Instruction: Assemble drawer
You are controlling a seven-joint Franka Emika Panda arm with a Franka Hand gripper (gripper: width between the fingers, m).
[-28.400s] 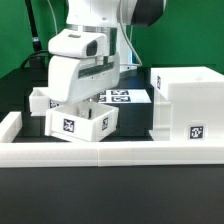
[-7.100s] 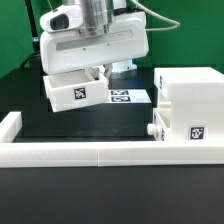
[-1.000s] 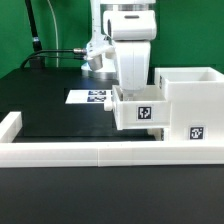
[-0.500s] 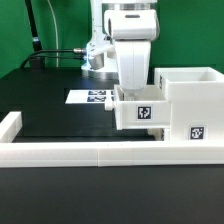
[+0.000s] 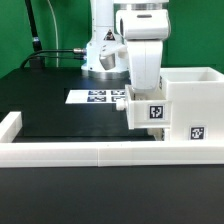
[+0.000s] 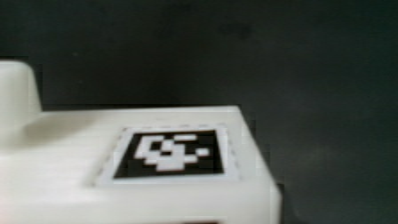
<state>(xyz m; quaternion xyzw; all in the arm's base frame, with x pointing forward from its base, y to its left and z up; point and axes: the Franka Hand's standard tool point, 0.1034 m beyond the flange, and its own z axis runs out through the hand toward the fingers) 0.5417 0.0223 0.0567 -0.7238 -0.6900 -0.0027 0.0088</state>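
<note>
The white boxy drawer casing (image 5: 192, 98) stands at the exterior view's right and carries a square tag. My gripper (image 5: 141, 93) reaches down into a small white tray (image 5: 150, 113) with a tag on its front, and is shut on its wall. The tray is pressed against the casing's open side and looks partly inside it. The wrist view shows the tray's tagged white face (image 6: 173, 153) close up, with a rounded white part (image 6: 15, 88) beside it. My fingertips are hidden. No second tray shows on its own.
The marker board (image 5: 98, 97) lies flat on the black table (image 5: 50, 105) behind the tray. A long low white rail (image 5: 90, 153) runs along the table's near edge, with a short upright end (image 5: 10, 124) at the exterior view's left.
My gripper has moved toward the exterior view's right with the tray in it. The tray now sits further into the casing.
</note>
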